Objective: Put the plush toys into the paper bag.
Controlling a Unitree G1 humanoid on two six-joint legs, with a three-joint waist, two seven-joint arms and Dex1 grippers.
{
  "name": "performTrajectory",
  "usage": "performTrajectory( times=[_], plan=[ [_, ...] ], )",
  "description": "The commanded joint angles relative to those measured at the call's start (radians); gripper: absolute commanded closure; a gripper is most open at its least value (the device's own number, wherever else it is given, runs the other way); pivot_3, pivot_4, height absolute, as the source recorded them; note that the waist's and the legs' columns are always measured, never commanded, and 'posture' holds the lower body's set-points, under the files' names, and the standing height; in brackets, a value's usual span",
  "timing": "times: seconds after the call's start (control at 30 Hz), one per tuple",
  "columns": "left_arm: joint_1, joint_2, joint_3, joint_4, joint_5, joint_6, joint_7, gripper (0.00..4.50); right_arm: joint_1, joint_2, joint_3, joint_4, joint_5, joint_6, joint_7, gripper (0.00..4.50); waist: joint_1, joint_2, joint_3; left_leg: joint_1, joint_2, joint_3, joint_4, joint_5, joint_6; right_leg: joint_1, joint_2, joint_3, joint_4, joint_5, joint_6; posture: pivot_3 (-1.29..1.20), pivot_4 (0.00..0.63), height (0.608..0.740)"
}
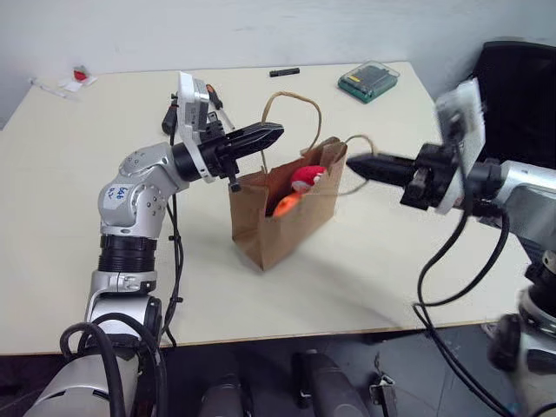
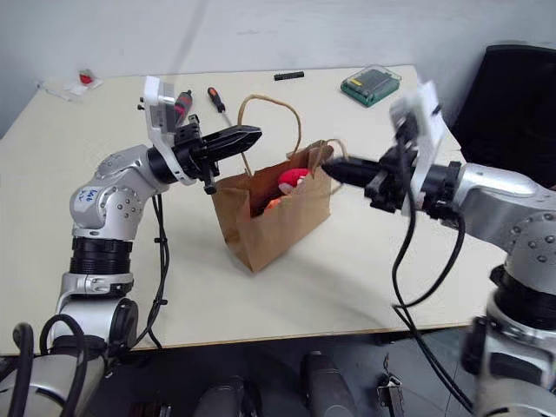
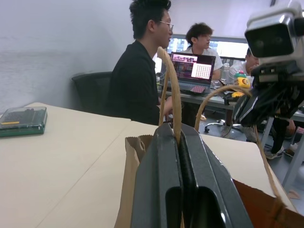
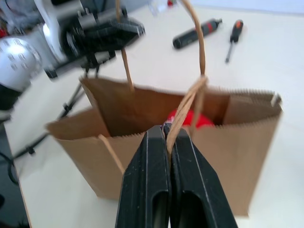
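Observation:
The brown paper bag (image 1: pixel 280 221) stands open in the middle of the table, and whether its base rests on the table I cannot tell. Inside it lie the plush toys, a red one (image 1: pixel 306 177) on top and an orange one (image 1: pixel 285 205) below. My left gripper (image 1: pixel 276 132) is shut on the bag's far-left cord handle (image 3: pixel 176 102), just above the rim. My right gripper (image 1: pixel 354 163) comes in level from the right and is shut on the other cord handle (image 4: pixel 194 90), with the red toy (image 4: pixel 190 118) showing behind it.
At the table's far edge lie a green case (image 1: pixel 369 81) and a black marker (image 1: pixel 284 72). Two screwdrivers (image 2: pixel 217 100) lie behind my left arm and a red-and-white scrap (image 1: pixel 80 76) at the far left. A black chair (image 1: pixel 521 87) stands right. People (image 3: pixel 142 71) sit beyond the table.

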Motion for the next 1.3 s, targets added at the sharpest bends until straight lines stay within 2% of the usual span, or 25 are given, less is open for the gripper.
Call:
performTrajectory(
  times=[0.03, 0.27, 0.4, 0.5, 0.7, 0.77, 0.97, 1.03, 1.13, 1.2, 1.23, 1.3],
  plan=[
    [-0.012, 0.0, 0.012, -0.024, -0.004, -0.021, -0.002, 4.5, 0.002, -0.044, 0.005, -0.028, 0.009, -0.061, 0.073, 4.47, 0.001, 0.0, 0.0, 0.0, 0.0, 0.0, 0.0, 0.0, 0.0, 0.0, 0.0, 0.0, 0.0, 0.0, 0.0, 0.0, 0.15, 0.74],
    [0.022, 0.029, 0.029, -0.066, -0.029, 0.022, -0.003, 4.5, -0.016, 0.054, 0.014, -0.024, 0.001, -0.16, -0.001, 4.47, -0.003, 0.0, 0.0, 0.0, 0.001, 0.0, 0.0, 0.0, 0.0, 0.0, 0.0, 0.0, 0.001, 0.0, 0.0, 0.0, 0.15, 0.74],
    [0.053, 0.079, 0.052, -0.124, -0.064, 0.084, -0.004, 3.65, -0.012, 0.085, 0.002, -0.033, 0.049, -0.162, -0.046, 4.5, -0.004, 0.0, 0.0, 0.0, 0.001, 0.0, 0.0, 0.0, 0.0, 0.0, 0.0, 0.0, 0.001, 0.0, 0.0, 0.0, 0.15, 0.74],
    [0.108, 0.136, 0.088, -0.214, -0.1, 0.144, 0.007, 2.65, 0.047, 0.05, 0.013, -0.09, 0.056, -0.162, -0.029, 3.5, -0.004, 0.0, 0.0, 0.0, 0.001, 0.0, 0.0, 0.0, 0.0, 0.0, 0.0, 0.0, 0.0, 0.0, 0.0, 0.0, 0.15, 0.74],
    [0.247, 0.237, 0.17, -0.382, -0.188, 0.266, 0.045, 0.78, 0.134, -0.029, -0.05, -0.128, 0.09, -0.174, -0.037, 1.42, -0.001, 0.0, 0.0, 0.0, 0.0, -0.001, -0.001, 0.0, 0.0, 0.0, -0.001, 0.0, -0.001, 0.0, 0.0, 0.0, 0.15, 0.74],
    [0.302, 0.27, 0.188, -0.423, -0.203, 0.287, 0.047, 0.11, 0.174, -0.064, -0.09, -0.135, 0.113, -0.171, -0.038, 1.37, 0.0, 0.0, 0.0, 0.0, 0.001, -0.001, -0.001, 0.0, 0.0, 0.0, -0.001, -0.001, -0.001, 0.0, 0.0, 0.0, 0.15, 0.74],
    [0.41, 0.282, 0.171, -0.459, -0.182, 0.264, 0.058, 0.05, 0.303, -0.131, -0.22, -0.124, 0.257, -0.163, -0.074, 1.37, 0.012, 0.0, 0.0, 0.001, 0.0, -0.001, -0.001, 0.0, 0.0, 0.002, -0.001, 0.0, -0.002, 0.0, 0.0, 0.0, 0.15, 0.74],
    [0.422, 0.28, 0.155, -0.466, -0.172, 0.25, 0.06, 0.05, 0.324, -0.137, -0.249, -0.105, 0.352, -0.172, -0.126, 1.37, 0.018, 0.0, 0.0, 0.001, 0.0, -0.001, -0.001, 0.0, 0.0, 0.002, 0.0, 0.0, -0.003, 0.0, 0.0, 0.0, 0.15, 0.74],
    [0.425, 0.276, 0.136, -0.467, -0.169, 0.236, 0.062, 0.05, 0.404, -0.178, -0.272, -0.133, 0.388, -0.167, -0.112, 1.37, 0.022, 0.0, 0.0, 0.001, 0.0, -0.001, -0.001, 0.0, 0.0, 0.002, 0.0, 0.0, -0.003, 0.0, 0.0, 0.0, 0.15, 0.74],
    [0.42, 0.275, 0.126, -0.455, -0.16, 0.222, 0.062, 0.05, 0.418, -0.173, -0.273, -0.09, 0.582, -0.234, -0.219, 1.37, 0.023, 0.0, 0.0, 0.001, 0.0, -0.001, -0.002, 0.0, 0.0, 0.003, 0.0, 0.0, -0.004, 0.0, 0.0, 0.0, 0.15, 0.74],
    [0.416, 0.274, 0.123, -0.449, -0.157, 0.218, 0.063, 0.05, 0.429, -0.184, -0.278, -0.085, 0.624, -0.242, -0.23, 1.37, 0.023, 0.0, 0.0, 0.001, 0.0, -0.001, -0.002, 0.0, 0.0, 0.002, 0.0, 0.0, -0.004, 0.0, 0.001, 0.0, 0.15, 0.74],
    [0.411, 0.274, 0.12, -0.442, -0.158, 0.212, 0.061, 0.05, 0.505, -0.249, -0.291, -0.157, 0.509, -0.212, -0.131, 1.37, 0.023, 0.0, 0.0, 0.001, 0.0, -0.001, -0.002, 0.0, 0.0, 0.003, 0.0, 0.0, -0.004, 0.001, 0.001, 0.0, 0.15, 0.74]
  ],
)
